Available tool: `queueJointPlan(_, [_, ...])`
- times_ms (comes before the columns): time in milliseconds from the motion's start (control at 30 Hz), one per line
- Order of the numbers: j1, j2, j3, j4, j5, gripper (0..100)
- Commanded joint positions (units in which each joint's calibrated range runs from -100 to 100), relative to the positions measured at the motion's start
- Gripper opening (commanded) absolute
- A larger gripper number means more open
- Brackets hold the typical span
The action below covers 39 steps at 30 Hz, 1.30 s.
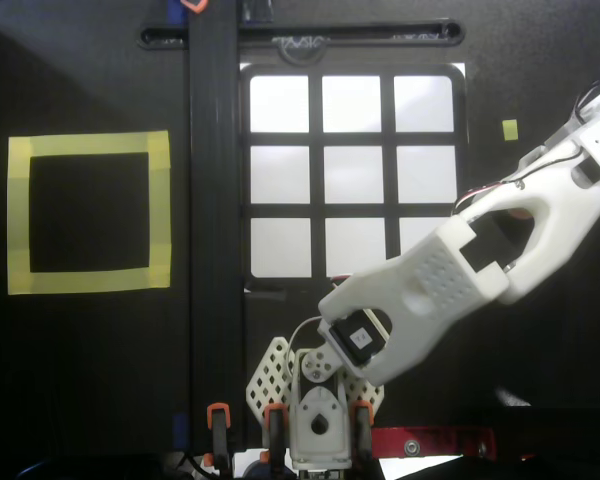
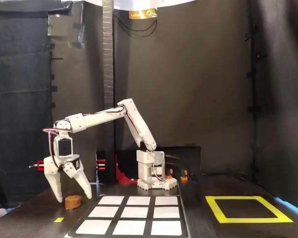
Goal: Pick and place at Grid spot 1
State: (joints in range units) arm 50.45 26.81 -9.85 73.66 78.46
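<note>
- We find the claw (image 2: pixel 69 194) spread wide, holding nothing, poised directly above the brown disc (image 2: pixel 73 201) near the table's front-left edge in the fixed view.
- Grid spot 1 (image 1: pixel 279 104) lies clear.

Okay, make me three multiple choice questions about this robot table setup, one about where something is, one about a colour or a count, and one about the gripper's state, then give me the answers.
1. In the fixed view, where is the small brown disc?
A. inside the yellow tape square
B. on the dark table left of the white grid, below the gripper
C. on the grid's centre cell

2. How many white cells does the grid have?
A. four
B. six
C. nine

3. How does the gripper stand?
A. open, pointing down, holding nothing
B. shut on the disc
C. lying flat on the grid

Answers:
1 B, the disc lies off the grid between the fingertips' reach.
2 C, the overhead view shows three rows of three.
3 A, the fingers are spread apart above the disc.
</note>
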Motion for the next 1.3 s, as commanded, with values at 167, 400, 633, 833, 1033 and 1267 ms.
queueJointPlan(167, [-0.14, 0.32, -1.05, -0.14, -0.1, 35])
queueJointPlan(400, [-0.47, 0.23, 3.71, -4.54, -0.29, 19])
queueJointPlan(633, [-0.39, -1.23, 3.8, -2.3, -0.39, 15])
queueJointPlan(833, [-0.39, -10.5, 2.8, 6.17, -0.39, 15])
queueJointPlan(1033, [0.11, -14.19, -10.31, 16.8, -1.56, 15])
queueJointPlan(1267, [-0.89, -16.33, -10.22, 16.88, -3.32, 15])
